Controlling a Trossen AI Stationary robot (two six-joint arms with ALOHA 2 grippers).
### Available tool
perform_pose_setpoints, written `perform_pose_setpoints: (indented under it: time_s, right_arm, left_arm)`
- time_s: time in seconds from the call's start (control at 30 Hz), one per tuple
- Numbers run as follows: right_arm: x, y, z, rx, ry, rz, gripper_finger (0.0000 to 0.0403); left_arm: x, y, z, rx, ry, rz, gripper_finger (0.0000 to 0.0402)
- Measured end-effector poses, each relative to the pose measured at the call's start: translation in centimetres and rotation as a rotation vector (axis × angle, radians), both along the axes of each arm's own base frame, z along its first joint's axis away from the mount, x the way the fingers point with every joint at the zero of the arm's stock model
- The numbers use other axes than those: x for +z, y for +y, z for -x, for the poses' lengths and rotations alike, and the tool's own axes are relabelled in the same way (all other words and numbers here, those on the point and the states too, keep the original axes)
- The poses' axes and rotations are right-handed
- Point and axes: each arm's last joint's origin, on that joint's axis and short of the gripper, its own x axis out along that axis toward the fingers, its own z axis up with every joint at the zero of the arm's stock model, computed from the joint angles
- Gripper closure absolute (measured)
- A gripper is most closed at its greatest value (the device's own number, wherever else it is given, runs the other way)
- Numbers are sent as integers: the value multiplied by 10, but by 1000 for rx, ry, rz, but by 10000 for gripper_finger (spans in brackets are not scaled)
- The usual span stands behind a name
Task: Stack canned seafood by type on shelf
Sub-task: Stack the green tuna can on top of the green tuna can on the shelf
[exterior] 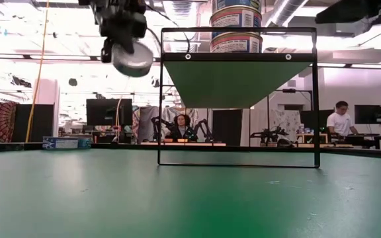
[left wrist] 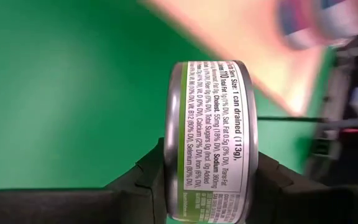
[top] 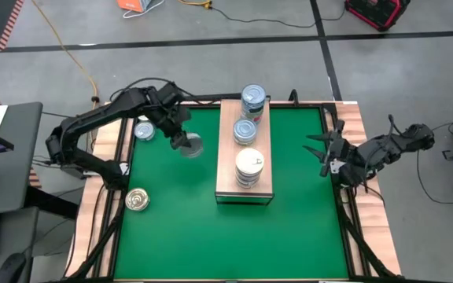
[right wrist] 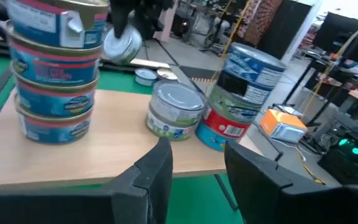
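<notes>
Your left gripper (top: 185,142) was clamped on a green-labelled tin (left wrist: 211,140), lifted off the green mat (top: 179,228) just left of the wooden shelf (top: 226,185). Your right gripper (top: 322,151) waited right of the shelf, fingers parted and empty. Three can stacks (top: 249,167) stood on the shelf.

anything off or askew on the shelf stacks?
Nothing spilled or toppled. The three stacks on the shelf stand upright. Left gripper carries a tin on edge above the mat; three tins remain unsorted.

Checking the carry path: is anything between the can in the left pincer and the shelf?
Nothing visible. The left pincer holds the can above bare green mat, and open mat separates it from the shelf.
</notes>
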Motion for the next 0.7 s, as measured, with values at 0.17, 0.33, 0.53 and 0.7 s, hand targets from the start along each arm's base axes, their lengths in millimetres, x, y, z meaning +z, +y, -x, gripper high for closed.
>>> perform_pose_setpoints:
  time_s: [0.17,0.33,0.53,0.7]
  right_arm:
    - [3,-1,-2,6,-31,-22,223]
    - [7,1,-6,101,-85,-64,223]
    - [8,0,-18,89,-240,-2,223]
    - [13,-1,-27,165,-349,-40,223]
  left_arm:
    - [13,1,-8,-37,-196,37,270]
    - [23,4,-17,-33,-328,58,268]
    - [43,3,-22,-120,-536,-105,268]
    - [62,-5,-30,-140,-682,-300,268]
